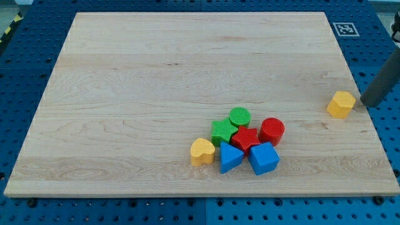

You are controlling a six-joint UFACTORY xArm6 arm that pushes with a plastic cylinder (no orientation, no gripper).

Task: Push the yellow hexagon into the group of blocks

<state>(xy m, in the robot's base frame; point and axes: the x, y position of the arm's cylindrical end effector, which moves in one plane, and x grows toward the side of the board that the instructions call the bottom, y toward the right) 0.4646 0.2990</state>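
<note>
The yellow hexagon (341, 104) lies alone near the board's right edge. My tip (365, 103) is just to its right, a small gap away, with the dark rod slanting up to the view's right. The group sits low in the middle: a green cylinder (239, 116), a green star (222, 132), a red star (245, 139), a red cylinder (272, 131), a blue triangle (230, 157), a blue block (263, 158) and a yellow heart (202, 151). The hexagon is well to the right of the group and slightly above it.
The wooden board (156, 75) rests on a blue perforated table. A black-and-white marker (344, 29) is at the board's top right corner.
</note>
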